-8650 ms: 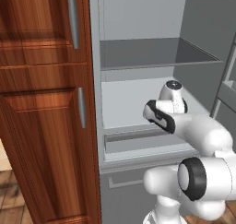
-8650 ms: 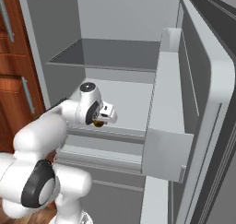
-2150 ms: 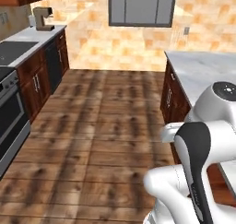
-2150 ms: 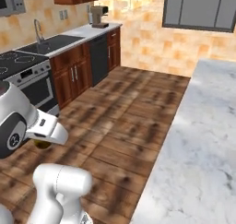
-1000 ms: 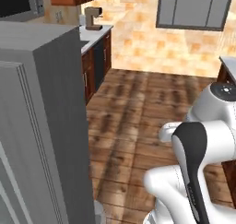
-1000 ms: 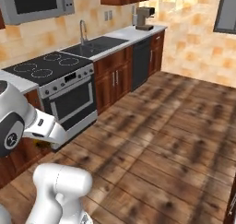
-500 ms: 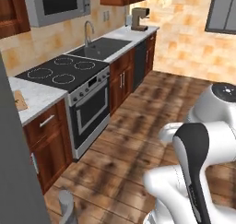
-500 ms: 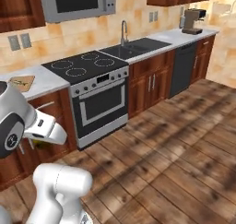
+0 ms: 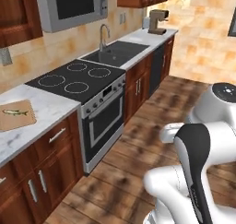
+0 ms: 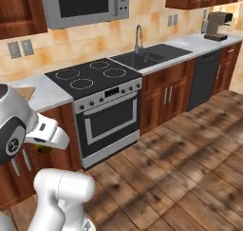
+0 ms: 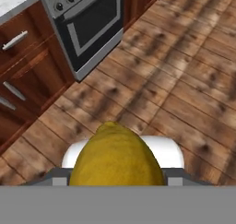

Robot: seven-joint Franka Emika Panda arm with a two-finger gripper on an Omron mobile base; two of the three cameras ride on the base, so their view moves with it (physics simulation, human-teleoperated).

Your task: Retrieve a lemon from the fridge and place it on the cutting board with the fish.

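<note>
Yellow oval lemon clamped in the claw, held low over the wooden floor, arm folded close to the base. Light-brown wooden cutting board with slender silvery fish lying on the marble bench (left of the black stove).

You are looking at a white-grey marble countertop running along the wall over reddish-brown cabinets. A light-brown cutting board is lying flat on its near left stretch, with the small silvery fish lying on top of it. A coffee machine is standing at the counter's far end.
</note>
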